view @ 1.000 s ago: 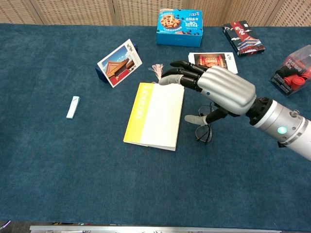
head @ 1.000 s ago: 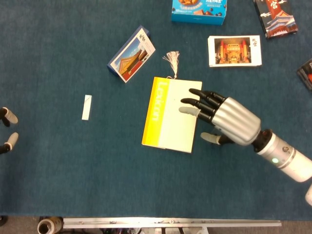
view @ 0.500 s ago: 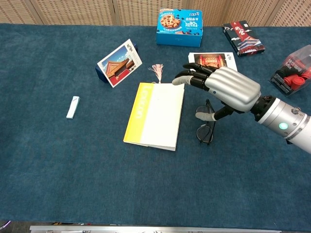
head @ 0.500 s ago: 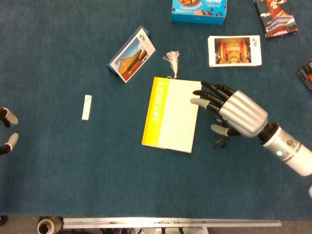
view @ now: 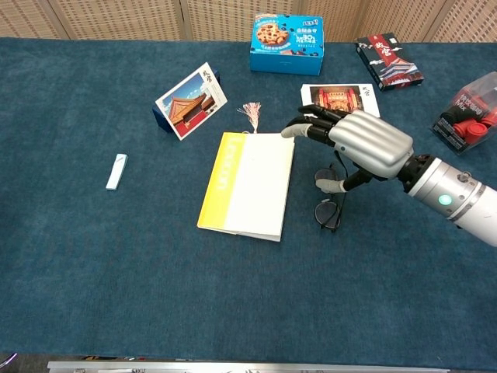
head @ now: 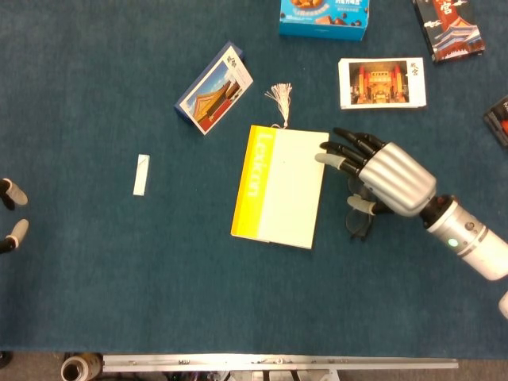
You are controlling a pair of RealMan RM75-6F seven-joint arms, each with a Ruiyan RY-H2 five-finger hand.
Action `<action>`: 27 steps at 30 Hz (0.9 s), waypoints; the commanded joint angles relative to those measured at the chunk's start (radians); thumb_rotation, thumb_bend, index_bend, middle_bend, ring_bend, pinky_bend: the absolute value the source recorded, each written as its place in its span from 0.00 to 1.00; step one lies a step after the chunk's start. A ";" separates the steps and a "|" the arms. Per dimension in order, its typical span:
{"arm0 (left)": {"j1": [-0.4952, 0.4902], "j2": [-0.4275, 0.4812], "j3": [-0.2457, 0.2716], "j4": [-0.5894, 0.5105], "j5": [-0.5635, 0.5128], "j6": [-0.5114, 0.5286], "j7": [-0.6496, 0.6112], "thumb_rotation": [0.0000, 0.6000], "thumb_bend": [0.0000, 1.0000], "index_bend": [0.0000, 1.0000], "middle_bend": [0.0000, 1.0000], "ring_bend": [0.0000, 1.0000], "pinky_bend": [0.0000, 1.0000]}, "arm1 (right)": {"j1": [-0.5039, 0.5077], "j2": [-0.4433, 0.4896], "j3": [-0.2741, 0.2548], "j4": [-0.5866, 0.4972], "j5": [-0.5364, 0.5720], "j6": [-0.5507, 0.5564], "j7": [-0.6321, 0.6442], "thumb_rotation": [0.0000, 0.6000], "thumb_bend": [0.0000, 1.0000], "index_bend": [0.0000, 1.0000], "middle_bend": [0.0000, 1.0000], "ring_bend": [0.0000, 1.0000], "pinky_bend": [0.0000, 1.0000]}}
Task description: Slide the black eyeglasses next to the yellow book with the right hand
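The yellow book point(head: 279, 186) point(view: 247, 185) lies flat in the middle of the blue table. The black eyeglasses point(head: 359, 222) point(view: 328, 211) lie on the cloth just off the book's right edge, partly hidden under my right hand point(head: 389, 178) point(view: 365, 144). That hand hovers over them with its fingers spread, the fingertips point(head: 329, 157) reaching the book's upper right corner and the thumb above the frames. It holds nothing. Only the fingertips of my left hand point(head: 11, 213) show at the left edge of the head view, apart and empty.
A blue cookie box point(view: 286, 44), a temple postcard point(view: 339, 97) and a dark printed box point(view: 390, 61) lie at the back. A tilted blue picture box point(view: 190, 101) and a tassel point(head: 279, 99) sit behind the book. A small white strip point(view: 116, 172) lies left; a red-filled container point(view: 470, 105) stands far right.
My right hand has drawn back to the right off the book's cover. The eyeglasses, mostly covered before, now show beside the book's right edge.
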 commanded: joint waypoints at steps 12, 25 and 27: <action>0.003 -0.001 0.002 0.004 -0.002 -0.001 -0.005 1.00 0.28 0.46 0.52 0.46 0.56 | -0.013 -0.054 -0.014 0.115 0.013 0.002 0.052 1.00 0.20 0.19 0.18 0.05 0.21; 0.005 -0.004 0.003 0.011 -0.003 -0.002 -0.011 1.00 0.28 0.46 0.52 0.46 0.56 | -0.014 -0.082 -0.014 0.165 0.022 0.005 0.078 1.00 0.20 0.19 0.18 0.05 0.21; 0.005 -0.005 0.004 0.012 -0.003 -0.002 -0.011 1.00 0.28 0.46 0.52 0.46 0.56 | -0.014 -0.083 -0.013 0.165 0.023 0.010 0.080 1.00 0.20 0.19 0.18 0.05 0.21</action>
